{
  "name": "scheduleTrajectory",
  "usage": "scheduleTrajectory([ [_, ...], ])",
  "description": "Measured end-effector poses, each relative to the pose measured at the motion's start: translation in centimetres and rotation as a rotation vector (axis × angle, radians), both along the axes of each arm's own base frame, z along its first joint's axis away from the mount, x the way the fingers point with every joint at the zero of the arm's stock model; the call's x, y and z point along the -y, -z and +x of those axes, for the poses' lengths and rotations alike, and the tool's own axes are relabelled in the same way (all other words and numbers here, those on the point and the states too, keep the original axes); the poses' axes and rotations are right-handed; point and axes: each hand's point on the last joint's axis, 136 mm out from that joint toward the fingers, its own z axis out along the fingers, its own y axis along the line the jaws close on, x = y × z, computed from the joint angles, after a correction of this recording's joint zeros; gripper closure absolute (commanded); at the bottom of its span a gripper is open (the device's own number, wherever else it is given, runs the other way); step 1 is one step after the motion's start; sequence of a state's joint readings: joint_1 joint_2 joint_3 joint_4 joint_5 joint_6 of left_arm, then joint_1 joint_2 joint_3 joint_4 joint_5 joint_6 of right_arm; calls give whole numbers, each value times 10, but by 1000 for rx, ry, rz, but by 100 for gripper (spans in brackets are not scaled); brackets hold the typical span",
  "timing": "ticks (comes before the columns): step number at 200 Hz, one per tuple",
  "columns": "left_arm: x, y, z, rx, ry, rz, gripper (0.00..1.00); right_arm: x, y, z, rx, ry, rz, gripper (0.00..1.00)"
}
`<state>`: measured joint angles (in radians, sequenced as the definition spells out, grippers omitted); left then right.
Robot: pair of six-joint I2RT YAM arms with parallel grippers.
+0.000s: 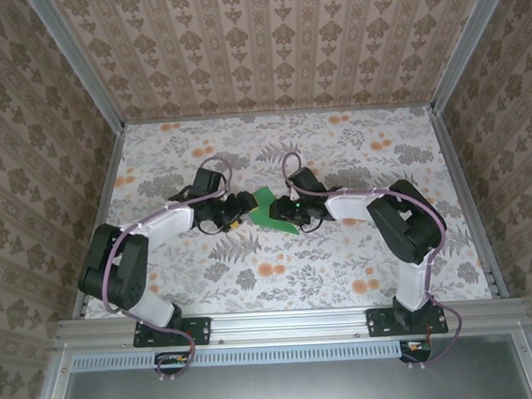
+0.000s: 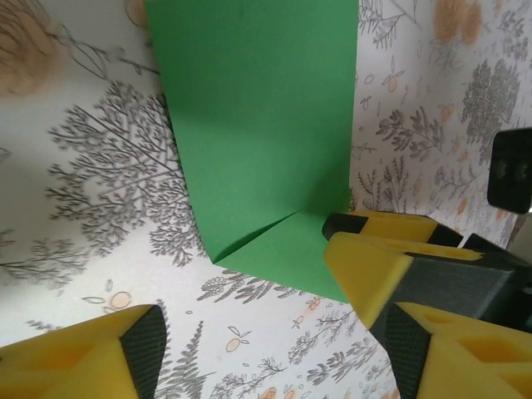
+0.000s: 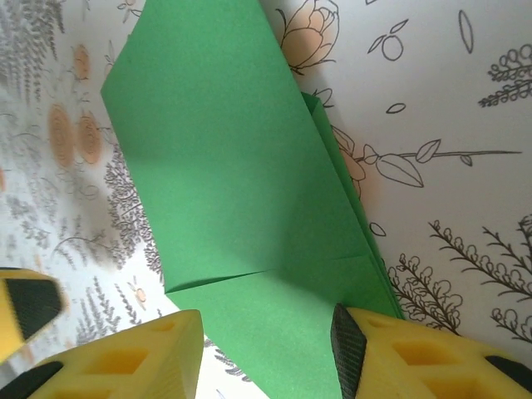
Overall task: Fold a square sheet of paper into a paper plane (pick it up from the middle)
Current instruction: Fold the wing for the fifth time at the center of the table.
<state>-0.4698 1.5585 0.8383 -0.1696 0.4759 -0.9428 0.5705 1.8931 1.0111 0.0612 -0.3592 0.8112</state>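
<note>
The square sheet of paper (image 1: 268, 206) is bright green, creased smaller, and lies on the floral table between my two grippers. In the left wrist view the paper (image 2: 258, 125) shows a folded flap; its near corner touches the right yellow finger (image 2: 366, 266). My left gripper (image 2: 249, 307) stands open just short of the sheet, with bare tablecloth between its fingers. My right gripper (image 3: 266, 332) is open and straddles the paper (image 3: 224, 166), which lies flat across the gap, its layered edge by the right finger (image 3: 416, 349). From above, the left gripper (image 1: 242, 211) and right gripper (image 1: 281, 215) face each other.
A floral tablecloth (image 1: 340, 267) covers the table. Metal frame rails (image 1: 464, 191) and patterned walls close it in on the left, right and back. A black part of the right arm (image 2: 509, 170) sits close to the left gripper's right finger.
</note>
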Motion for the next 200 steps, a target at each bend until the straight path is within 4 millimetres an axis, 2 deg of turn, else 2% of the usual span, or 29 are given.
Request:
scheduleTrajectory([
  [25, 8, 11, -6, -45, 2, 6, 39, 1, -2, 1, -20, 10, 66, 51],
  [50, 10, 21, -4, -81, -14, 12, 41, 2, -3, 1, -30, 11, 102, 51],
  [93, 16, 30, 3, -104, -26, 7, 55, 4, -4, 2, -39, 15, 137, 51],
  [200, 31, 29, 11, -100, -1, -57, 57, 5, -6, 1, -52, 15, 174, 52],
])
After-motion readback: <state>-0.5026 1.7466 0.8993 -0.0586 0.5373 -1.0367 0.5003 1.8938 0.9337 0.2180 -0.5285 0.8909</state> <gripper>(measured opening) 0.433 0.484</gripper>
